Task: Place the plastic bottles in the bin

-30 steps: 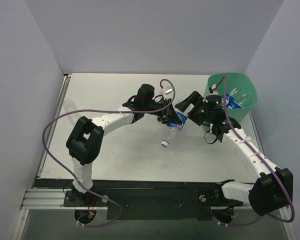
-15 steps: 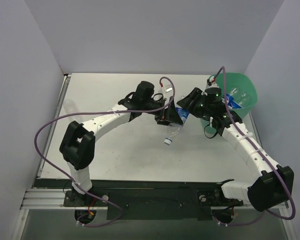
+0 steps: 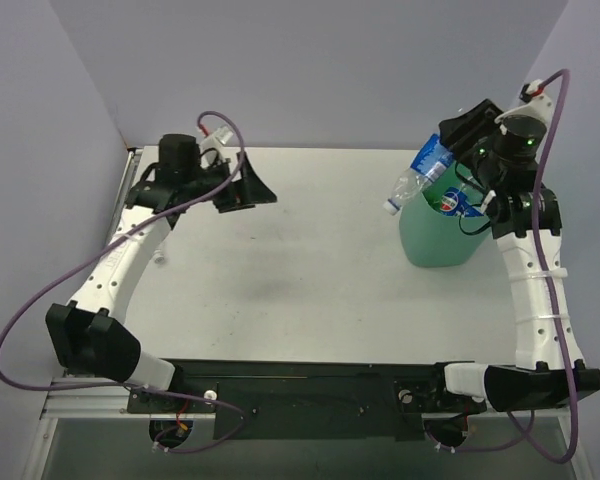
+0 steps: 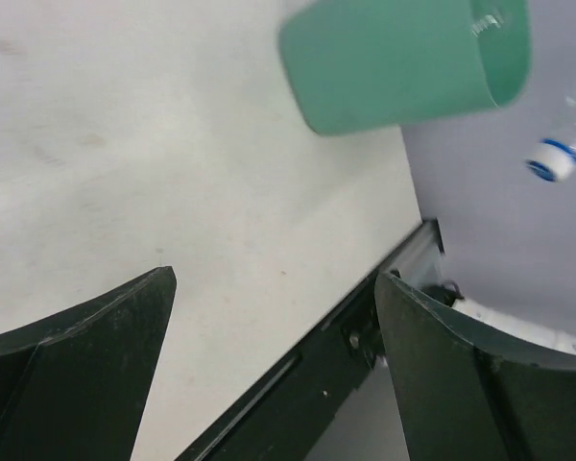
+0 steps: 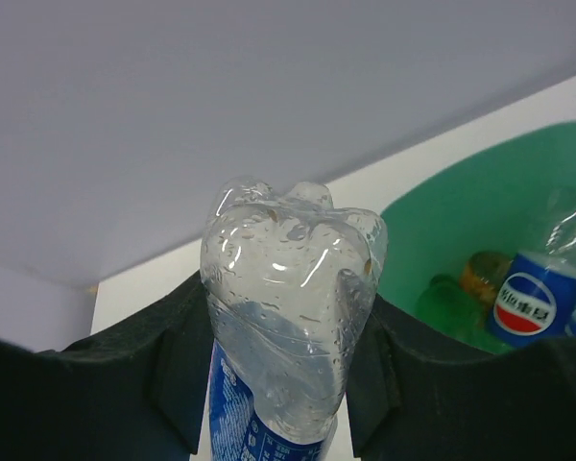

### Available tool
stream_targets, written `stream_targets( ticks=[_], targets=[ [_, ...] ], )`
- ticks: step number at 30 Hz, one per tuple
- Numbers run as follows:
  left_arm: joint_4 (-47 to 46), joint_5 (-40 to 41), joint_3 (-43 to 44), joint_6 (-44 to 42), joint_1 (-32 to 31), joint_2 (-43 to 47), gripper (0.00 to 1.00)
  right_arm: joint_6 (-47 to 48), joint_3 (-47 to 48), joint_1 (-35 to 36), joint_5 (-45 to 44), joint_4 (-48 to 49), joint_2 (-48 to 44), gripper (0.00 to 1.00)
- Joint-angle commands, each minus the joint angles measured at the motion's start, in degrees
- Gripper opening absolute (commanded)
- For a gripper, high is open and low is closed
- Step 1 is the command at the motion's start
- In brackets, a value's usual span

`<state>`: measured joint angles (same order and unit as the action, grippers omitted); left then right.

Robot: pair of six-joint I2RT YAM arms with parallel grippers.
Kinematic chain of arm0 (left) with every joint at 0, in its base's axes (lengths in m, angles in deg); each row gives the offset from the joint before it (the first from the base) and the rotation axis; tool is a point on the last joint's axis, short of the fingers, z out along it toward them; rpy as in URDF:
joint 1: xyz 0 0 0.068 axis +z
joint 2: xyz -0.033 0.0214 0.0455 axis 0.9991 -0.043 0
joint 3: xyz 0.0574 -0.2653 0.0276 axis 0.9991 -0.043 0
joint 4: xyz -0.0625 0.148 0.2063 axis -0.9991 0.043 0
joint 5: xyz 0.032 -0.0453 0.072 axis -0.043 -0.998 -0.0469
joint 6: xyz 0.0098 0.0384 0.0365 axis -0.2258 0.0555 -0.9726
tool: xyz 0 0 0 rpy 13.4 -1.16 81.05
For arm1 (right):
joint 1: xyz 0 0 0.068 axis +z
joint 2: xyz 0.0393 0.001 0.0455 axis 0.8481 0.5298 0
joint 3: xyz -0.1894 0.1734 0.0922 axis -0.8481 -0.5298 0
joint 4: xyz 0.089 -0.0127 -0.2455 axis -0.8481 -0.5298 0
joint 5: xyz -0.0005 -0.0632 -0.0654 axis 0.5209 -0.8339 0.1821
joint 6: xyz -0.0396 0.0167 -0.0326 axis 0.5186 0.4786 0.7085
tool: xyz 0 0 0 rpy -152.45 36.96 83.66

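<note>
My right gripper point(image 3: 448, 142) is shut on a clear plastic bottle with a blue label point(image 3: 421, 170), holding it near its base. The bottle hangs cap-down over the left rim of the mint-green bin point(image 3: 432, 238). In the right wrist view the bottle's base point(image 5: 288, 288) fills the space between the black fingers point(image 5: 178, 355). The bin point(image 5: 432, 216) lies behind it and holds a blue-labelled bottle point(image 5: 528, 303), a green one point(image 5: 442, 303) and an orange one point(image 5: 485, 274). My left gripper point(image 3: 250, 190) stands open and empty left of the middle, above the table. Its wrist view shows the bin point(image 4: 403, 67) and the bottle's blue cap point(image 4: 555, 158) beyond the gripper point(image 4: 274, 279).
The white table point(image 3: 280, 280) is enclosed by grey-violet walls on the left, back and right. A black rail point(image 3: 310, 385) with both arm bases runs along the near edge. The bin stands at the back right corner, close to the right wall.
The left gripper opened, let go of the bottle and swung back to the left. The right gripper closed on the bottle and lifted it from mid-table up over the bin's rim.
</note>
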<state>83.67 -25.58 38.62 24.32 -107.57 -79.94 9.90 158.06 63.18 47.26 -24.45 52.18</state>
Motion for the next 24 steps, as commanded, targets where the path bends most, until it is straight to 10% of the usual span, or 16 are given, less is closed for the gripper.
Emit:
stream_targets(
  ticks=[1, 18, 24],
  targets=[
    [7.12, 5.09, -4.85, -3.56, 9.82, 4.89, 0.96, 3.93, 7.60, -3.67, -7.82, -1.20, 2.52, 0.31],
    [11.26, 15.03, -14.69, -2.95, 29.70, 9.11, 0.96, 10.97, 6.57, -10.35, -25.50, 7.23, 12.45, 0.34],
    [12.05, 21.88, -14.61, -2.51, 30.75, 8.59, 0.97, 10.71, 2.35, -10.27, -23.30, 4.87, 12.46, 0.75]
  ],
)
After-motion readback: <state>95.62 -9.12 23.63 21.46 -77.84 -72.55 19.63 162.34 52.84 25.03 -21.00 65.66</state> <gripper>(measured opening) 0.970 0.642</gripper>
